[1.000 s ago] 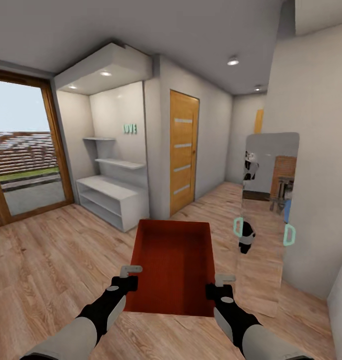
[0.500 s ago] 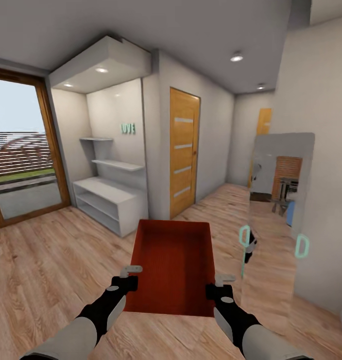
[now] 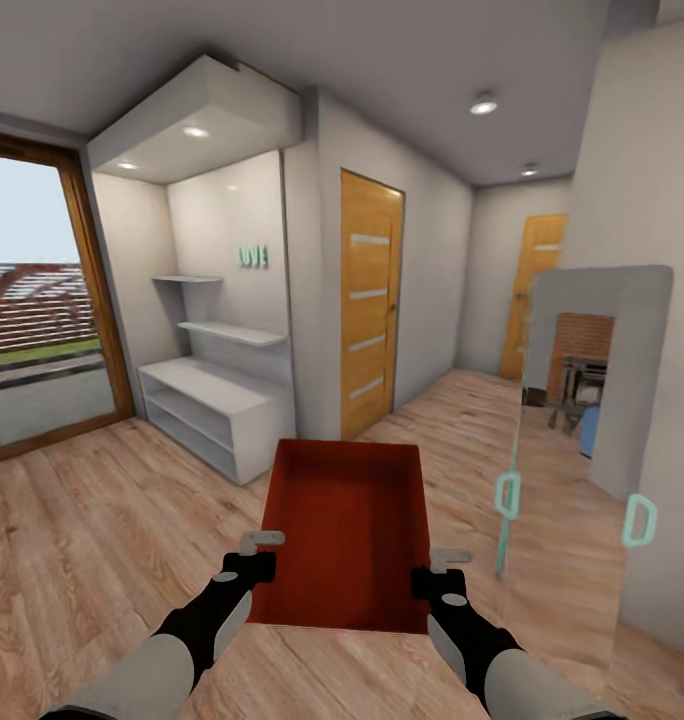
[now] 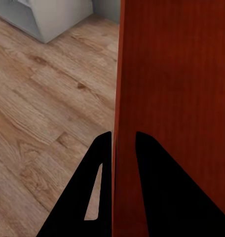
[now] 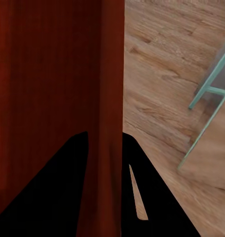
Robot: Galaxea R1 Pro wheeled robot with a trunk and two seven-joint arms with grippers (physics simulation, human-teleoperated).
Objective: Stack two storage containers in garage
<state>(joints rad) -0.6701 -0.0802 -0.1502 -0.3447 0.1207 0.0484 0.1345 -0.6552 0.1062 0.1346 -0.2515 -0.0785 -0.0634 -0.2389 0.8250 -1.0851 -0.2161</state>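
Observation:
One orange-red open-top storage container (image 3: 347,530) is carried in front of me above the light wood-plank floor. My left gripper (image 3: 262,548) is shut on its left wall, with that wall (image 4: 123,98) between the dark fingers (image 4: 100,163) in the left wrist view. My right gripper (image 3: 448,560) is shut on the right wall (image 5: 111,89), which runs between its fingers (image 5: 78,163). The container looks empty inside.
A white low shelf unit (image 3: 214,402) stands in an alcove ahead left, beside a glass door (image 3: 42,310). Two wooden doors (image 3: 370,300) (image 3: 534,290) line a hallway ahead. A standing mirror with teal legs (image 3: 582,440) leans at the right wall.
The whole view has shifted: the camera moved forward and turned, so the mirror slid right and the far hallway door came into sight. Both grippers hold the container as before.

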